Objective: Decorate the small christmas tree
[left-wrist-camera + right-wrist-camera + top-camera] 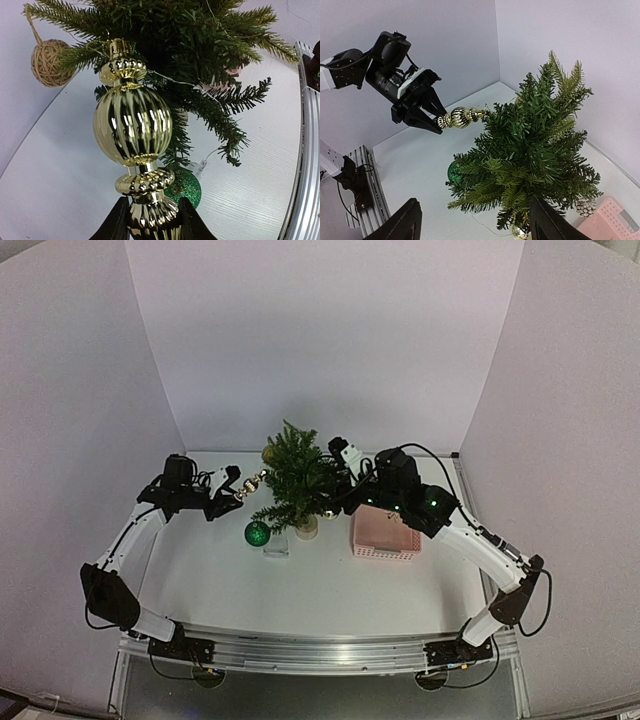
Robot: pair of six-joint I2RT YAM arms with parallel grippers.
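Clamping one end of the gold finial ornament [132, 125], the left gripper [150, 220] holds it against the small christmas tree [535, 145] — right gripper [477, 222] hangs near, fingers spread wide.

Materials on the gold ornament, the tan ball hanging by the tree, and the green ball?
Gold ornament: probably plastic, possibly glass, with a mirror-like metallic coat; there are sharp reflections along the ribs.
Tan ball: wound twine or rattan, matte; crossing strands show.
Green ball: glitter-coated with a grainy sparkle; the core cannot be told.
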